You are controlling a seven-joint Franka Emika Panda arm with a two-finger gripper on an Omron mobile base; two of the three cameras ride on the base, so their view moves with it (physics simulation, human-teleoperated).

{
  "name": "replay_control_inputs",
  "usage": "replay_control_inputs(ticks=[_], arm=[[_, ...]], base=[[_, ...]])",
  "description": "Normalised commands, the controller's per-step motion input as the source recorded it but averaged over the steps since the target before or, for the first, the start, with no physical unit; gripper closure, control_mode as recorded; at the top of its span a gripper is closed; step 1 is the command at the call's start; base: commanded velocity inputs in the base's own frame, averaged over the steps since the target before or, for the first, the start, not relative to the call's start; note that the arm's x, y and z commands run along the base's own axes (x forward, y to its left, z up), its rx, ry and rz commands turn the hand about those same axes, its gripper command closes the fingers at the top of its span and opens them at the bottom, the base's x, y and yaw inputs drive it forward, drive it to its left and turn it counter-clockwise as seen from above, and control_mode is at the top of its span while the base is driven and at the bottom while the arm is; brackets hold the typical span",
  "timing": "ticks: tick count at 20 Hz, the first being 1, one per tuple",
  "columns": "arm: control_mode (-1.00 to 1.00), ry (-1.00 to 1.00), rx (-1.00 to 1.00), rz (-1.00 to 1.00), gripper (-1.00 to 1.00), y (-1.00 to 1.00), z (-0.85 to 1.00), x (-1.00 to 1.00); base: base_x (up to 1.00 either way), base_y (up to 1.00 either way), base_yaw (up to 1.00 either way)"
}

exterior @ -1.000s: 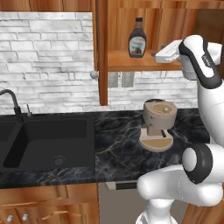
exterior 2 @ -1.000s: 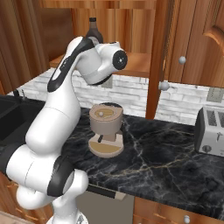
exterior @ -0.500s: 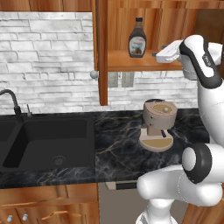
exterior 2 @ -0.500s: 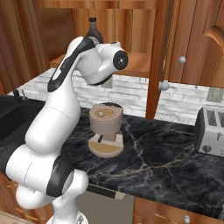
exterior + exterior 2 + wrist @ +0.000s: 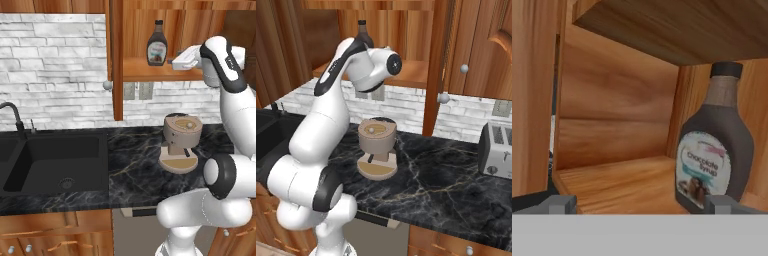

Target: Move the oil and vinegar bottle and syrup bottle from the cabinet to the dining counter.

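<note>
The syrup bottle [image 5: 156,44], squat and dark brown with a black cap and a pale label, stands upright on the shelf of the open cabinet [image 5: 145,70]. In the hand view the syrup bottle [image 5: 714,150] sits right of centre on the shelf of the cabinet [image 5: 622,180], just beyond my right fingertip [image 5: 718,203]. My gripper [image 5: 639,204] is open, its tips wide apart, with nothing between them. From the left base camera, the gripper [image 5: 176,62] hovers at shelf height just right of the bottle. The bottle's cap [image 5: 362,24] pokes up behind the arm. The oil and vinegar bottle and the dining counter are out of view.
A beige round coffee appliance [image 5: 181,140] stands on the black marble counter [image 5: 135,175] below the shelf. A dark sink [image 5: 50,160] with a black faucet [image 5: 12,112] lies to the left. The cabinet's open door edge [image 5: 116,60] hangs left of the bottle. A toaster [image 5: 498,150] stands at the right.
</note>
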Motion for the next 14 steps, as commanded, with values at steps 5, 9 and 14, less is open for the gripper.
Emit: replay_control_inputs(ticks=[5,9,14], arm=[[-1.00,0.07,0.01,0.13,-1.00,0.05,0.00,0.30],[-1.00,0.01,0.05,0.14,-1.00,0.00,0.00,0.28],[-1.00,0.00,0.06,0.09,-1.00,-0.06,0.00,0.27]], base=[[0.00,0.00,0.00],[0.00,0.00,0.00],[0.00,0.00,0.00]])
